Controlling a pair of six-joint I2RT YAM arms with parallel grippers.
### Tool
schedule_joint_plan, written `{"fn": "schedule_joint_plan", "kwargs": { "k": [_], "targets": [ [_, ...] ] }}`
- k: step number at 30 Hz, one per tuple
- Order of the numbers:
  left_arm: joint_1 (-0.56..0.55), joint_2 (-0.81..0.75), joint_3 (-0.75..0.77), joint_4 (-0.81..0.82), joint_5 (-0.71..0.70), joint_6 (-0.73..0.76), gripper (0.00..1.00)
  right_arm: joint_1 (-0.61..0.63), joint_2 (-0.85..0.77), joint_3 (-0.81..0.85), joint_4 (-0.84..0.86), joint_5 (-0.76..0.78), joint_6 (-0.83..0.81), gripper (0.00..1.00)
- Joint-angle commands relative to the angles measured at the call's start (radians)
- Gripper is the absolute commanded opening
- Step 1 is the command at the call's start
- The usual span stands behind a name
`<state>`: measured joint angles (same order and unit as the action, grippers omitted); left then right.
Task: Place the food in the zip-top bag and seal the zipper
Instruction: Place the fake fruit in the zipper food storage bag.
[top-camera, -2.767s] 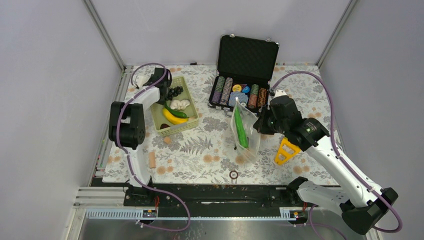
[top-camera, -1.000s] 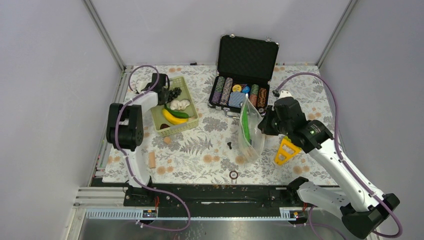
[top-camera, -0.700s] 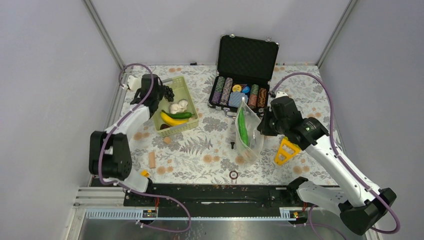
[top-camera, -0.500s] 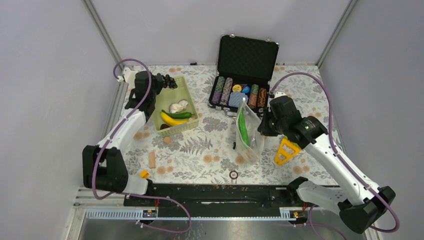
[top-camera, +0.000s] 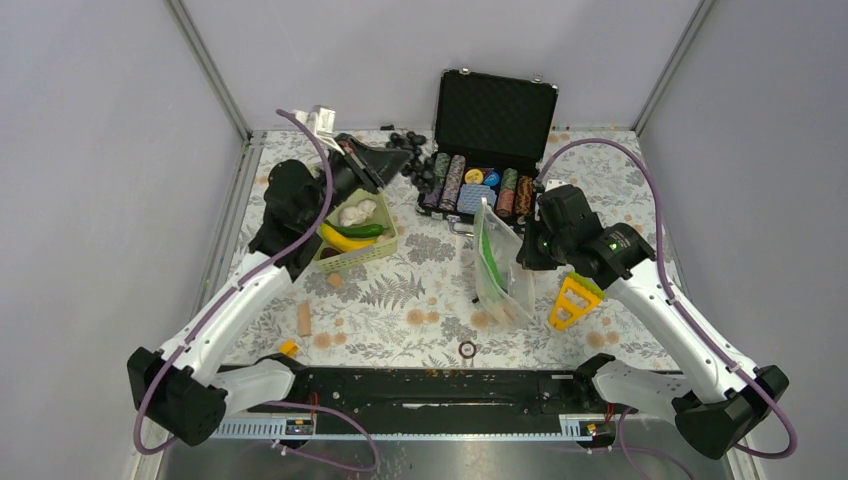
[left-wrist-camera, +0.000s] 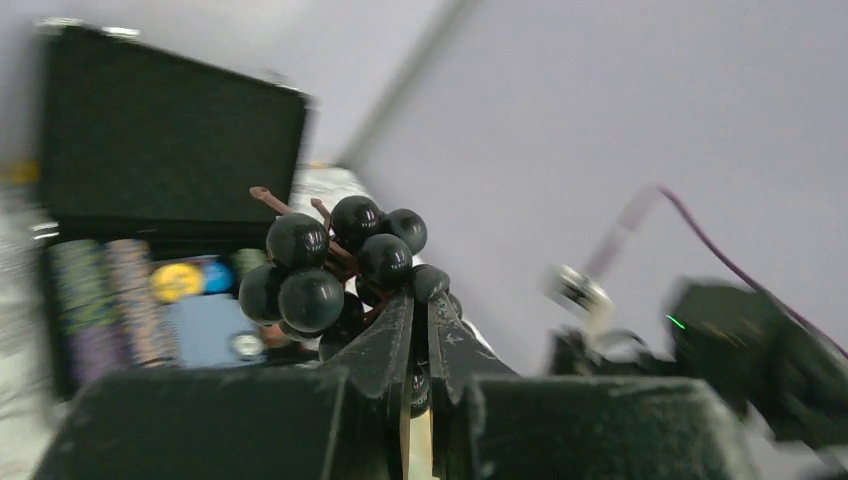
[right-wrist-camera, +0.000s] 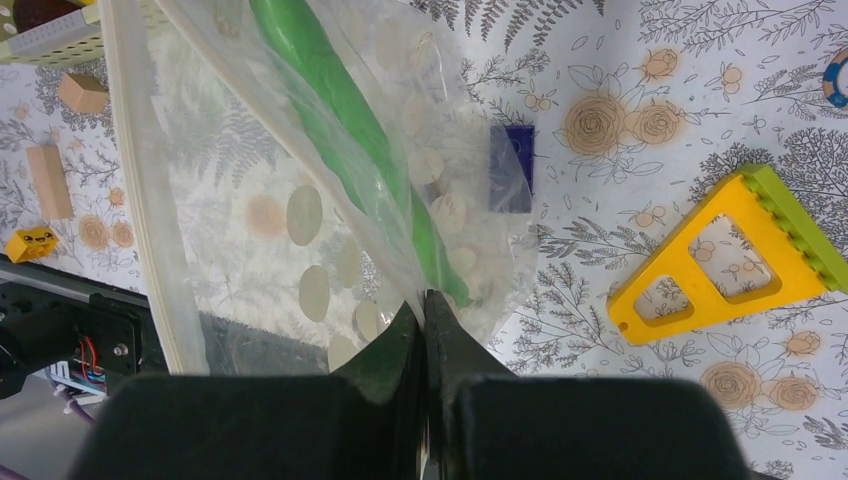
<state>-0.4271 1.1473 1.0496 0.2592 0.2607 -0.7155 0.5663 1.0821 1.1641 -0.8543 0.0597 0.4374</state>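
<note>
My left gripper (top-camera: 402, 161) is shut on the stem of the dark purple grape bunch (top-camera: 418, 168) and holds it in the air between the green basket and the chip case. In the left wrist view the grapes (left-wrist-camera: 335, 265) sit just above my closed gripper (left-wrist-camera: 420, 295). My right gripper (top-camera: 522, 256) is shut on the edge of the zip-top bag (top-camera: 497, 268), holding it upright with its mouth up. A long green food (right-wrist-camera: 340, 110) lies inside the bag (right-wrist-camera: 300, 210), just past my gripper (right-wrist-camera: 425, 296). The pale zipper (right-wrist-camera: 135, 200) runs along the open mouth edge.
The lime-green basket (top-camera: 385, 243) holds a banana (top-camera: 345, 240), white garlic bulbs (top-camera: 355, 213) and a green pepper (top-camera: 362, 230). An open chip case (top-camera: 495, 110) stands at the back. A yellow triangular tool (top-camera: 572, 300), an orange piece (top-camera: 335, 281) and a wooden block (top-camera: 303, 320) lie on the mat.
My left arm has lifted the grape bunch out of the basket and swung it right, toward the chip case. The right gripper keeps its hold on the bag, barely moved.
</note>
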Motion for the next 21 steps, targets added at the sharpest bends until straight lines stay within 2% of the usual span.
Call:
{"fn": "schedule_joint_plan", "kwargs": {
  "k": [1, 5, 11, 21],
  "targets": [
    [-0.123, -0.049, 0.064, 0.126, 0.281, 0.067, 0.00, -0.006, -0.007, 0.050, -0.030, -0.019, -0.026, 0.00],
    [-0.245, -0.057, 0.091, 0.086, 0.321, 0.123, 0.00, -0.006, -0.015, 0.056, -0.030, -0.032, -0.019, 0.00],
    [-0.384, -0.039, 0.071, 0.107, 0.248, 0.186, 0.00, -0.007, -0.043, 0.052, -0.011, -0.094, 0.030, 0.00],
    [-0.490, 0.105, 0.068, 0.192, 0.081, 0.113, 0.00, -0.006, -0.078, 0.029, 0.022, -0.141, 0.108, 0.00]
  ]
}}
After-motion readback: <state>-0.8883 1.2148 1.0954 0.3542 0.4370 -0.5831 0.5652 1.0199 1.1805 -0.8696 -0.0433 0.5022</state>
